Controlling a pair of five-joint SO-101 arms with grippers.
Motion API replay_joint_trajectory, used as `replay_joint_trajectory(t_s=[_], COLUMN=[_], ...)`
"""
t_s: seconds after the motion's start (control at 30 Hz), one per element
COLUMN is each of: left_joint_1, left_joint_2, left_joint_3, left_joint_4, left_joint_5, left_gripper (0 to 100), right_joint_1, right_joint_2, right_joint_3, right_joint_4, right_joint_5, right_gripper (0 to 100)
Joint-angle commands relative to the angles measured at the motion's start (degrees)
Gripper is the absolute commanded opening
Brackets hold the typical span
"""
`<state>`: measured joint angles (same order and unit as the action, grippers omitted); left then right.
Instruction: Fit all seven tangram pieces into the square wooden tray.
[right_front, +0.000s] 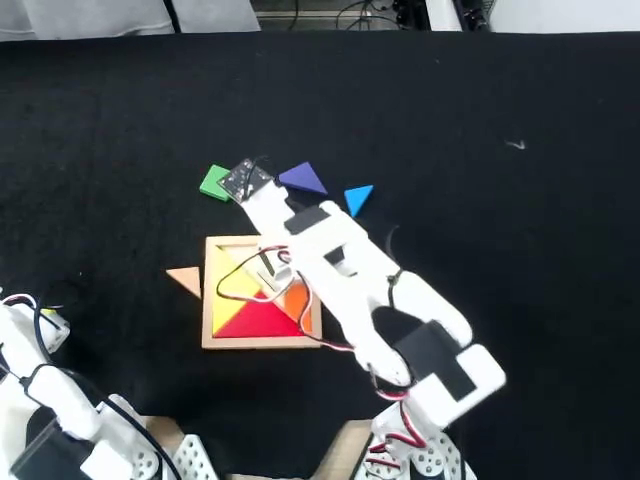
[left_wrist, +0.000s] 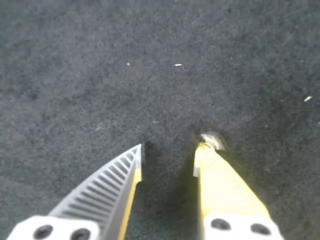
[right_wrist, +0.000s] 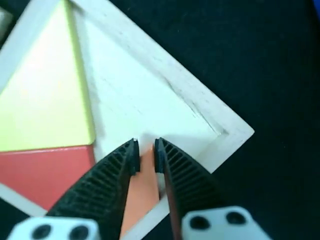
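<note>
The orange piece (right_wrist: 144, 185), pinched in the nearly closed right pincer (right_wrist: 145, 145) within the tray (right_wrist: 192, 95) near its corner, is best laid flat against the rim before being released.

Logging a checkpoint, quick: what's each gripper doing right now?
Left gripper: open, nothing between its fingers.
Right gripper: closed on the orange piece, inside the tray.

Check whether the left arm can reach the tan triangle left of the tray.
Probably yes. The tan triangle lies on bare cloth beside the tray, on the left arm's side; the right arm hangs over the tray, not over it.
</note>
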<state>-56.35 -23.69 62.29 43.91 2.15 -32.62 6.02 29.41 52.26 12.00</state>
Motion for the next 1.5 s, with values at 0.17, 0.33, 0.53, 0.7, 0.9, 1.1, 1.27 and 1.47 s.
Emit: replay_joint_trajectory(t_s=[0.17, 0.33, 0.53, 0.7, 0.9, 1.1, 1.27, 1.47], left_joint_1=[0.84, 0.84, 0.84, 0.84, 0.84, 0.84, 0.84, 0.84], left_joint_2=[-1.05, -1.05, -1.05, -1.05, -1.05, -1.05, -1.05, -1.05], left_joint_3=[-0.31, -0.31, -0.31, -0.31, -0.31, -0.31, -0.31, -0.31], left_joint_4=[-0.97, -0.97, -0.97, -0.97, -0.97, -0.97, -0.97, -0.97], left_joint_5=[-0.53, -0.53, -0.53, -0.53, -0.53, -0.53, -0.53, -0.53], left_gripper=[18, 18, 18, 18, 18, 18, 18, 18], right_joint_1=[-0.88, -0.97, 3.25, 9.93, 10.81, 12.22, 12.40, 12.84], right_joint_2=[-4.70, -4.79, -8.57, -5.58, 14.81, 29.67, 34.42, 39.78], right_joint_3=[1.89, 1.89, -6.02, -20.88, -36.88, -49.98, -59.38, -65.80], right_joint_4=[-1.49, -1.49, 1.58, 4.22, 4.57, 6.51, 12.66, 17.32], right_joint_5=[0.44, 0.70, 1.49, 2.73, 3.08, 3.34, 9.93, 17.41], right_gripper=[18.1, 20.7, 20.1, 20.1, 20.1, 20.5, 20.6, 26.0])
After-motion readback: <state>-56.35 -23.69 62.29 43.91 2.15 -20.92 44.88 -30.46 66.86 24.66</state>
